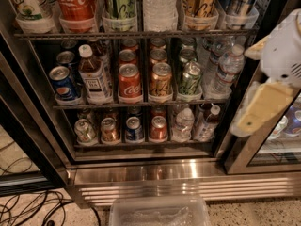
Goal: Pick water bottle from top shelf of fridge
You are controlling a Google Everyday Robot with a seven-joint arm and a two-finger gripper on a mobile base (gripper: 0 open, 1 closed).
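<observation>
Water bottle [160, 6]: large, clear ribbed plastic, on dark wire top shelf [136, 33]
Gripper [262, 103]: lower right of bottle, well apart; fully open

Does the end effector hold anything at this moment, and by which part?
Nothing visible is held. The end effector is at the right, apart from the shelves; the water bottle stands on the top shelf.

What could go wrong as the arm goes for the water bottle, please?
1. The water bottle stands close between a green can and a gold can; a wide approach may knock them.
2. The top shelf has a front rail across the bottle's base, so a straight pull may catch.
3. The gripper hangs low on the right, by the door frame, and might clip it.
</observation>
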